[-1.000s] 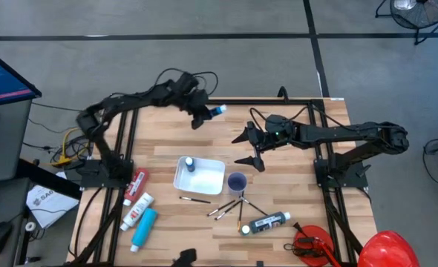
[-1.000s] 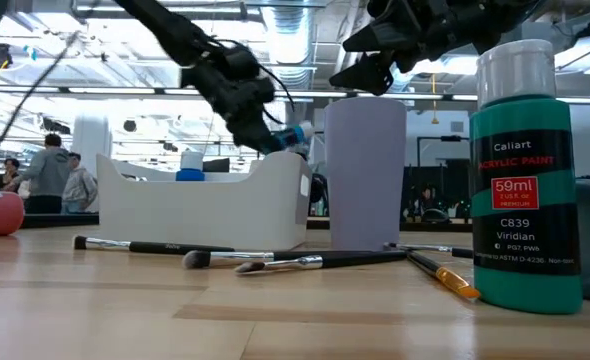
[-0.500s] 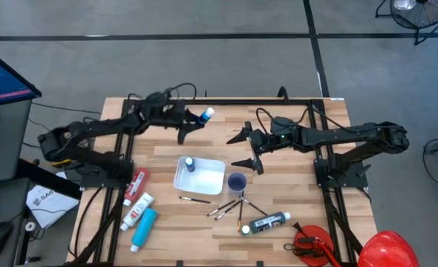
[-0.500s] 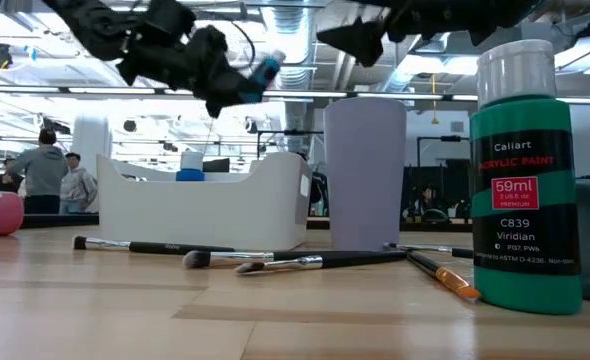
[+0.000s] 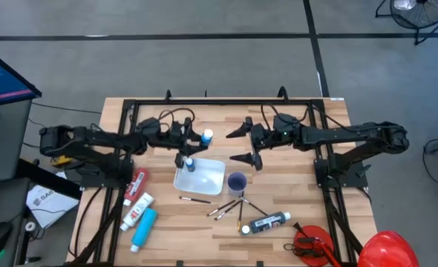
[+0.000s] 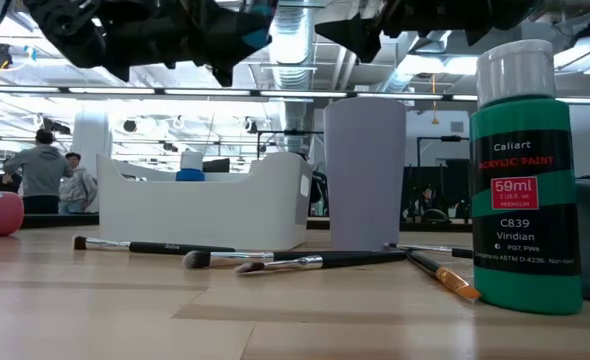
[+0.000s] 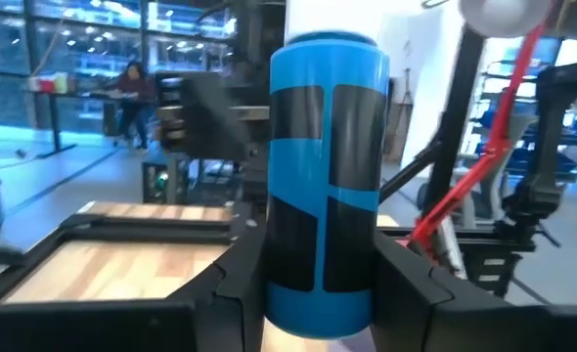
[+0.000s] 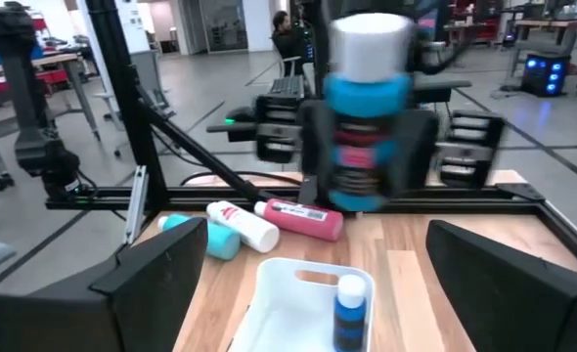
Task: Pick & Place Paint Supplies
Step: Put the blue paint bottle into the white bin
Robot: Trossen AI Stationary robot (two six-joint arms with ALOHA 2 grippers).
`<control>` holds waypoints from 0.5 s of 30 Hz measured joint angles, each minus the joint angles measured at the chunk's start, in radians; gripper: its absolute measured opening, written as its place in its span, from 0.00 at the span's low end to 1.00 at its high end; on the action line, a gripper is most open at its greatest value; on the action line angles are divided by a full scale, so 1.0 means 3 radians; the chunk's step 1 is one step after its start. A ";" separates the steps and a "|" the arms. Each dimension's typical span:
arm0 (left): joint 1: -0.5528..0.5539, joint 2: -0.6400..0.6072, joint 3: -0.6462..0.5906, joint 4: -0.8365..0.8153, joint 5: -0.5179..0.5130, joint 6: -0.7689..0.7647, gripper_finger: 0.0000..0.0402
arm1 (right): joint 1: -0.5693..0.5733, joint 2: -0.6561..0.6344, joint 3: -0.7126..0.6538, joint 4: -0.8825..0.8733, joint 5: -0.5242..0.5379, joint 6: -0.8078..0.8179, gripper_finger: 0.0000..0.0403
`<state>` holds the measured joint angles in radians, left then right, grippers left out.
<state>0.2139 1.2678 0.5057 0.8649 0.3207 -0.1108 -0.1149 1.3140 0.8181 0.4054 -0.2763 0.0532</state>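
Gripping a blue bottle (image 5: 205, 136) just above the white bin (image 5: 213, 180), left gripper (image 5: 197, 140) is mid-job w/ one bottle (image 5: 190, 164) already binned, right gripper (image 5: 243, 145) gaping idle nearby, and tubes (image 5: 139, 208), brushes (image 5: 230, 207), green bottle (image 5: 266, 222) left on table.

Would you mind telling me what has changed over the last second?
The left gripper, jaws still shut on the blue bottle, carried it back over the table to just behind the white bin. The right gripper stayed open; the supplies on the table are unmoved.
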 joint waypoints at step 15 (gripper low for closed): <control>-0.0446 0.0678 -0.0182 0.0906 -0.0669 -0.0083 0.30 | 0.0214 0.0437 -0.0003 0.0590 0.0513 -0.0175 0.94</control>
<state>0.0799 1.4712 0.4512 1.1369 0.1200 -0.1356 -0.0507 1.4450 0.8173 0.5825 -0.1225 0.0008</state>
